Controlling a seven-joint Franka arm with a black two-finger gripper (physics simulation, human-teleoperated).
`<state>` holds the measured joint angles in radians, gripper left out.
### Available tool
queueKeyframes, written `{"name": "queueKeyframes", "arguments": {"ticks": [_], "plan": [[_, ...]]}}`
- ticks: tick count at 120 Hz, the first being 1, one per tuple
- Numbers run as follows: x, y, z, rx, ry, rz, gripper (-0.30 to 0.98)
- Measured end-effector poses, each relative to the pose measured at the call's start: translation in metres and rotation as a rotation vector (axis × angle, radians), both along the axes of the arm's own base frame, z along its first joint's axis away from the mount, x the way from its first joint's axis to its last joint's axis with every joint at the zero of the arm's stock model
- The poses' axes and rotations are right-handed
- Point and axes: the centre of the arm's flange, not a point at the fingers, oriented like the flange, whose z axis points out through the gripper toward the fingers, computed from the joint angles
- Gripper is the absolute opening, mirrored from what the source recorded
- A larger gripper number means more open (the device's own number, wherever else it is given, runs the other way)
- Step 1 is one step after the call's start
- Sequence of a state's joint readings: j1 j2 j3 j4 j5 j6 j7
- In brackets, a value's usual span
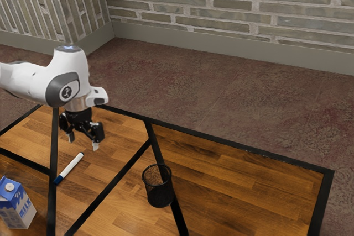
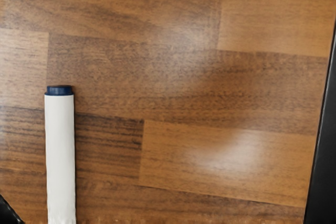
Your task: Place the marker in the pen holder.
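white-barrelled, blue at one end: a marker (image 1: pixel 69 168) flat on the bench (image 1: pixel 249 175), well apart from the black mesh pen holder (image 1: pixel 159 186). near its dark tip, above the wood, an empty end effector (image 1: pixel 83 142) with fingers spread. likely light, stiff and smooth, hardly fragile, but apt to roll if nudged. best pinched squarely across mid-barrel, then lifted and turned upright, ready for the holder's open mouth.

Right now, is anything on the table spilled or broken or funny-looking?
No, nothing stands out. The milk carton and the pen holder stand upright, I see no spill, and the marker simply lies flat on the wood.
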<state>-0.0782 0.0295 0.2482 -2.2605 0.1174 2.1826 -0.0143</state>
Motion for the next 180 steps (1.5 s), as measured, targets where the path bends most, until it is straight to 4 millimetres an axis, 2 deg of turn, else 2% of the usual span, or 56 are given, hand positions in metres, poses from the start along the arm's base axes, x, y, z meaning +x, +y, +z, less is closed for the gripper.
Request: {"name": "queueKeyframes", "arguments": {"ticks": [10, 22, 41, 50, 69, 85, 109, 153, 180], "plan": [[-0.007, 0.015, -0.016, 0.008, 0.007, 0.013, 0.69], [-0.008, 0.026, -0.046, 0.023, 0.014, 0.008, 0.69], [-0.008, 0.035, -0.064, 0.035, -0.003, -0.004, 0.69], [-0.016, 0.036, -0.071, 0.032, -0.007, -0.009, 0.69], [-0.017, 0.044, -0.073, 0.035, -0.03, -0.015, 0.68], [-0.016, 0.048, -0.073, 0.036, -0.04, -0.022, 0.62], [-0.013, 0.055, -0.083, 0.042, -0.03, -0.025, 0.57], [-0.011, 0.059, -0.091, 0.041, -0.021, -0.033, 0.51], [-0.01, 0.06, -0.09, 0.041, -0.023, -0.037, 0.29]]}}
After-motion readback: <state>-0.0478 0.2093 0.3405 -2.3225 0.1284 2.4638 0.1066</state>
